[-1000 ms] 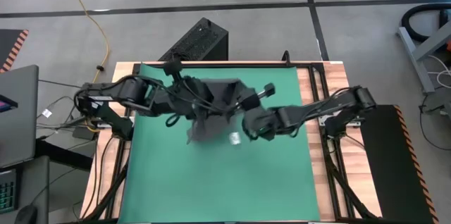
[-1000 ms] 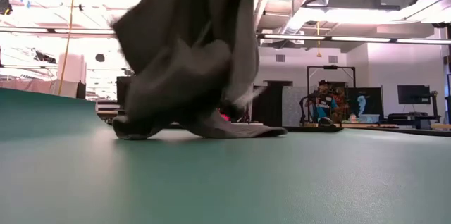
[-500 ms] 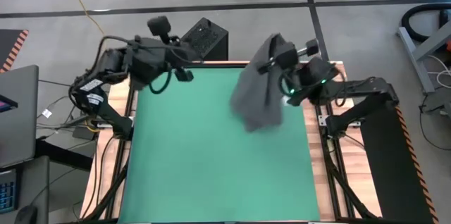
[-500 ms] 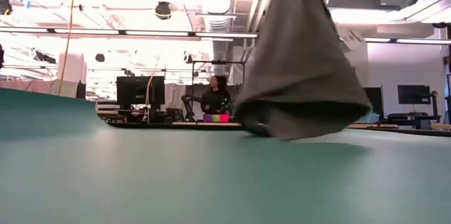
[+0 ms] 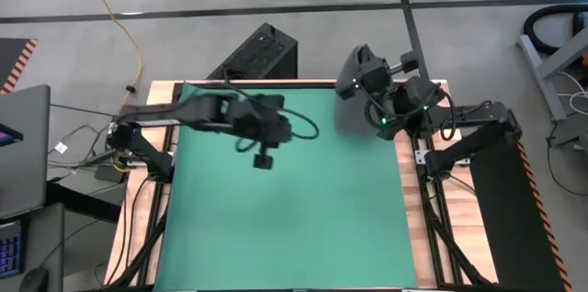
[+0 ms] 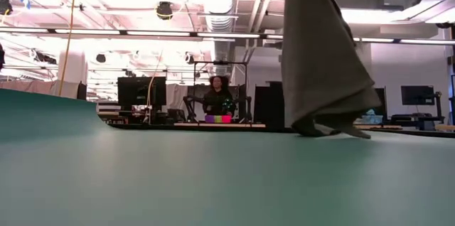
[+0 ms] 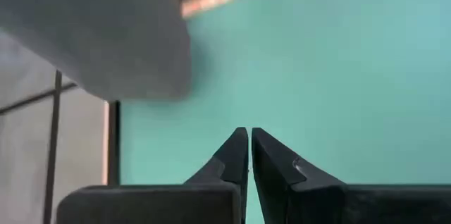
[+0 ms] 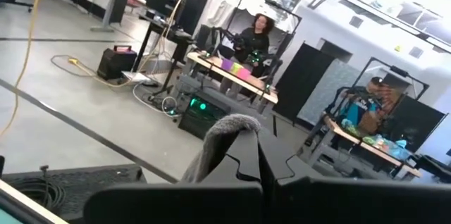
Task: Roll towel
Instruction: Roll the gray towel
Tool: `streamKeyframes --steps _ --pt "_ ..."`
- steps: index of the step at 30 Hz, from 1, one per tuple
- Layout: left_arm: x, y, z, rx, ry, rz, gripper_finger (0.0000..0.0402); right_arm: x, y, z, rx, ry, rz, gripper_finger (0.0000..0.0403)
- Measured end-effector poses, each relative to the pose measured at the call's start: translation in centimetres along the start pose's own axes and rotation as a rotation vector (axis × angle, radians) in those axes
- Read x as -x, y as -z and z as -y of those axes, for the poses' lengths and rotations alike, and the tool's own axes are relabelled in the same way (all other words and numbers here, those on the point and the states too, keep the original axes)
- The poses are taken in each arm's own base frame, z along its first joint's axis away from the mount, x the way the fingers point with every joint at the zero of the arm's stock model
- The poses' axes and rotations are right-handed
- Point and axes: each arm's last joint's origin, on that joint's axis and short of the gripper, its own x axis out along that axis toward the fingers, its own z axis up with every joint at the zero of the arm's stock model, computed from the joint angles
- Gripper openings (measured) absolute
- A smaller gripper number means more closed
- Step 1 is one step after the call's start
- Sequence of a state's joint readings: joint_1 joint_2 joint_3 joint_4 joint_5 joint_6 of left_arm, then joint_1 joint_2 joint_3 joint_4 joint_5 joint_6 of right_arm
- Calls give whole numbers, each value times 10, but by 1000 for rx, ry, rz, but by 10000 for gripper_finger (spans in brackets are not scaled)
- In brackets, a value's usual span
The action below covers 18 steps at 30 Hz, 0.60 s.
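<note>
Towel (image 6: 320,55) hangs from right claw (image 5: 354,70), brushing the mat (image 5: 285,219).

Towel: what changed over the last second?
Both grippers held the towel bunched at mat centre. The left gripper let go, pulled back, and has now swung out over the mat, shut and empty. The right gripper kept its grip and carried the towel up to the far right corner, where it hangs. The mat stayed put.
</note>
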State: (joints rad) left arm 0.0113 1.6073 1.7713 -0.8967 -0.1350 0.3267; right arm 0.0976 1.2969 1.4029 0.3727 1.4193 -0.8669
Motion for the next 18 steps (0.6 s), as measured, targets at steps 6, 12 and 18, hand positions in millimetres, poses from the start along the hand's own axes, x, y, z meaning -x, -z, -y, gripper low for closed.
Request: streamKeyframes --steps 6,12,18 --pt "-45 12 1 159 37 182 42 12 -3 3 69 -31 9 0" --pt "-56 10 -1 158 46 371 81 14 -3 11 65 -17 -11 0" --pt "-93 45 30 12 19 320 118 13 -5 19 45 -12 -10 0"
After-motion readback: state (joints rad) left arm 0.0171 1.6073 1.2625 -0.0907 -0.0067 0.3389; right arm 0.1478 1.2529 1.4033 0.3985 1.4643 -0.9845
